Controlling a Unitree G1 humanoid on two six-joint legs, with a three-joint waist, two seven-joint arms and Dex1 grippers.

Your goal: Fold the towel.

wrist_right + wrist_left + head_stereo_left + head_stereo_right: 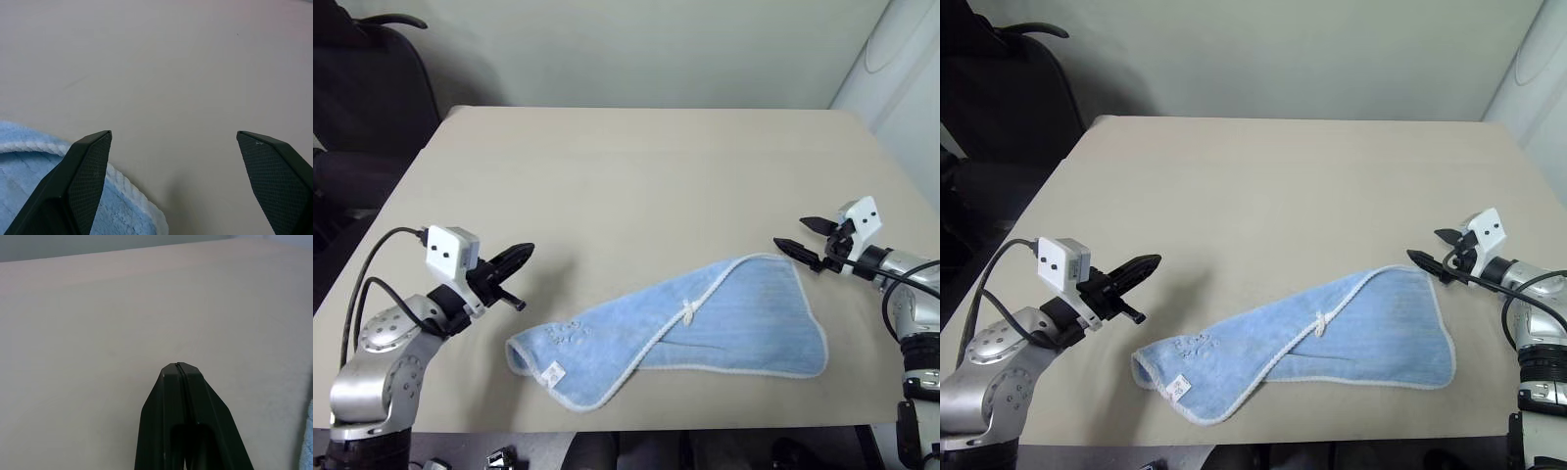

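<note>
While the towel lies rumpled and partly doubled over near the front edge of the table, its long axis runs across the robot, from the labelled end on the left to the broad end on the right. The right gripper hovers with fingers spread wide just beside the towel's far right corner, which lies below and to its left; it looks clear of the cloth, though the gap is hard to judge. The left gripper, fingers pressed together and empty, sits farther from its end, so the right arm is nearer.
</note>
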